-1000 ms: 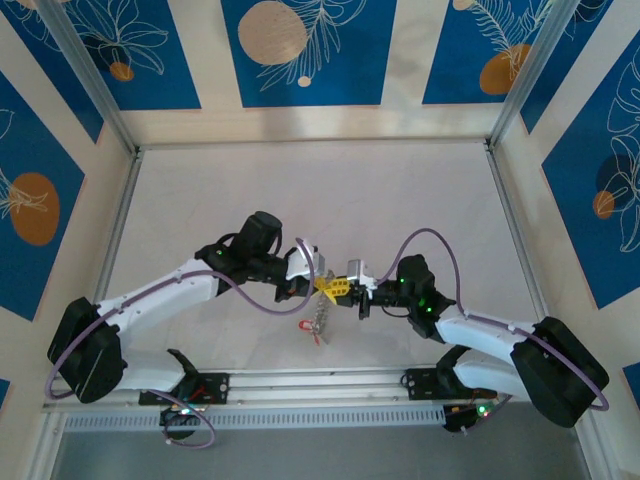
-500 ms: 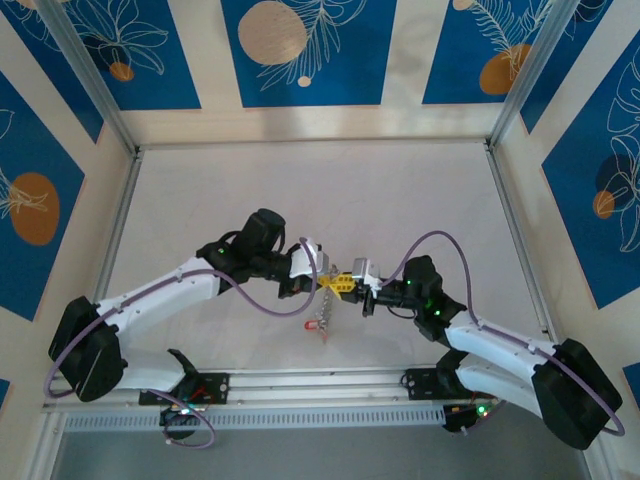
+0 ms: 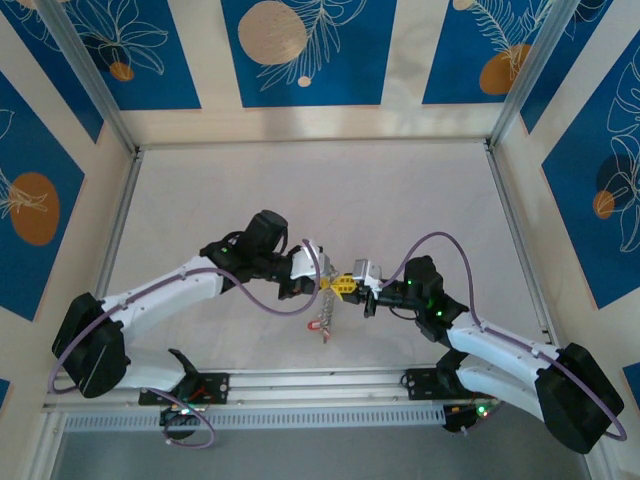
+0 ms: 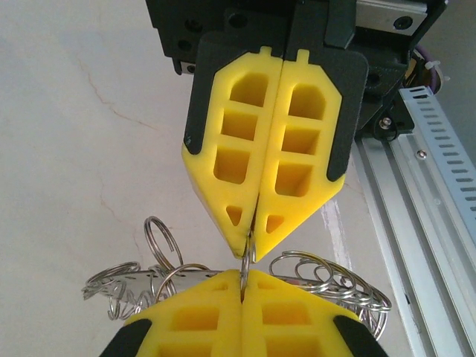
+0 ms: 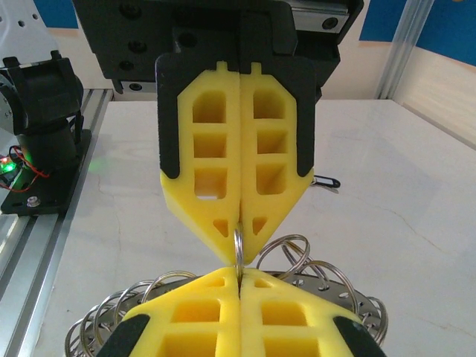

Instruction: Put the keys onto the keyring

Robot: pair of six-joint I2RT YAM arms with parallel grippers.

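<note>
Above the table's front middle, my left gripper (image 3: pixel 328 282) and right gripper (image 3: pixel 350 284) meet tip to tip. Both are shut on one small silver split ring (image 4: pixel 246 260) on the rim of the keyring (image 3: pixel 322 306). The keyring is a grey metal plate (image 4: pixel 145 281) fringed with many small rings, and it hangs below the tips. In the left wrist view my left gripper (image 4: pixel 243 277) is at the bottom, with the right gripper (image 4: pixel 251 242) facing it from above. The right wrist view mirrors this: right gripper (image 5: pixel 238 274), left gripper (image 5: pixel 239 249), plate (image 5: pixel 338 288). A red key (image 3: pixel 315 326) dangles at the keyring's lower end.
A small dark object (image 5: pixel 324 181) lies on the white table beyond the grippers. The metal rail (image 3: pixel 320 385) with both arm bases runs along the near edge. Patterned walls (image 3: pixel 300 50) and frame posts close in the other sides.
The joined grippers and the hanging keyring have shifted slightly right. The right arm's elbow has swung outward. Both grips stay as they were.
</note>
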